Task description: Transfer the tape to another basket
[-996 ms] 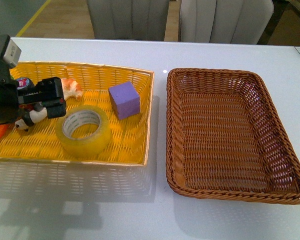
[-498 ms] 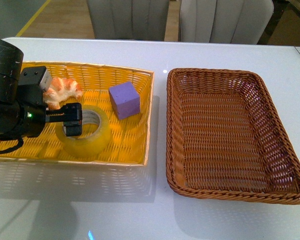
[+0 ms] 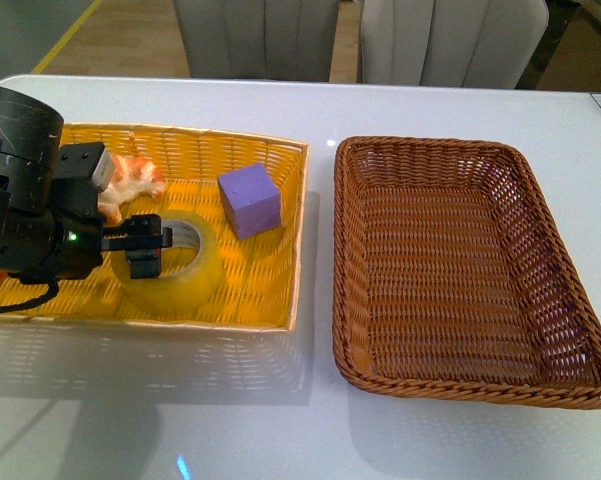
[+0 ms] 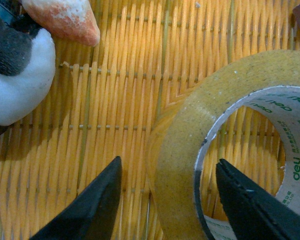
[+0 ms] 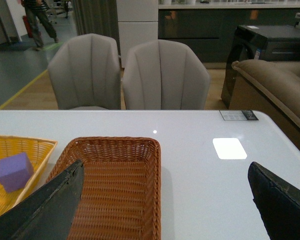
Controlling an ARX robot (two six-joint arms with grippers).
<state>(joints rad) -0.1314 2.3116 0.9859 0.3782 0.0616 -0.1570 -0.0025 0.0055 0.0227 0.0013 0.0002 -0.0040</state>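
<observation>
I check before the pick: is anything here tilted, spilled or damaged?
Nothing stands out. The tape lies flat in the yellow basket, the purple cube sits beside it, and the brown wicker basket looks intact.

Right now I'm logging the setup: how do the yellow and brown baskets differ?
The yellow basket is bright, square-cornered and holds items including the tape and a cube. The brown basket is dark, round-cornered and holds nothing. Both are woven, low and rectangular.
</observation>
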